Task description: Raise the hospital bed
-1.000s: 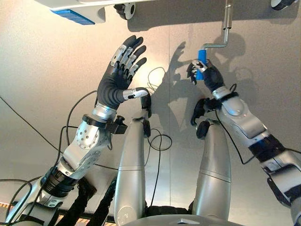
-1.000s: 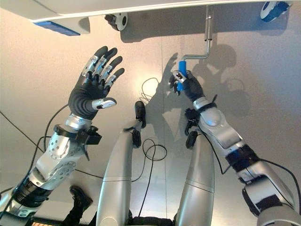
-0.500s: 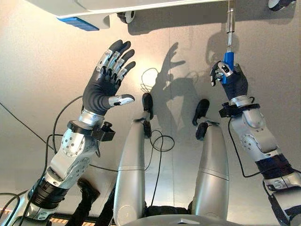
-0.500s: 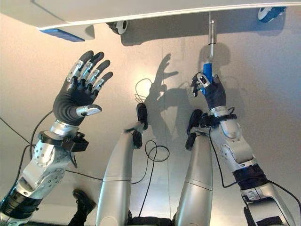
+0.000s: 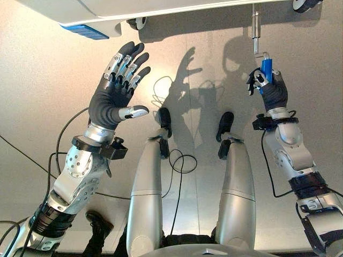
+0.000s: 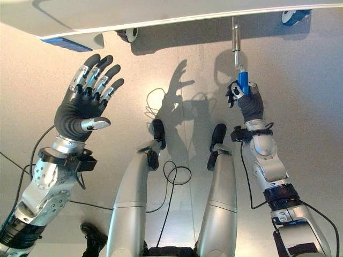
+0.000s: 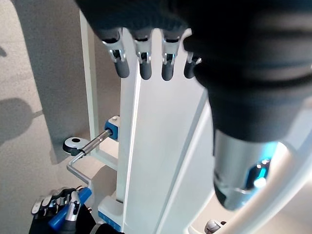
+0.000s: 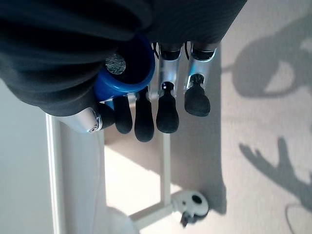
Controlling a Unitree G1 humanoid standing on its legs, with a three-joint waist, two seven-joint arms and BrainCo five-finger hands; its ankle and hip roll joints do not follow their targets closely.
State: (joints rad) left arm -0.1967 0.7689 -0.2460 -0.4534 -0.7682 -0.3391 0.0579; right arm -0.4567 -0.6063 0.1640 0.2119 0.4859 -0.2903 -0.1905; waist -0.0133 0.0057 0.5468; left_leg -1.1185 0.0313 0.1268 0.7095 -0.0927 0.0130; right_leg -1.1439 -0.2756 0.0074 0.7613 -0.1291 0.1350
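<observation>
The right hand [image 5: 269,88] is clenched round the blue crank handle [image 5: 267,68] under the bed's [image 5: 161,6] foot edge, apparently mid-turn. The left hand [image 5: 115,91] hangs released. To crank well, keep the wrist loose and the circle even.

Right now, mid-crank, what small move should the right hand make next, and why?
Probably carry on round the circle. The right hand is curled on the blue crank handle, off to the side of the metal shaft under the bed frame. The left hand hangs open, clear.
</observation>
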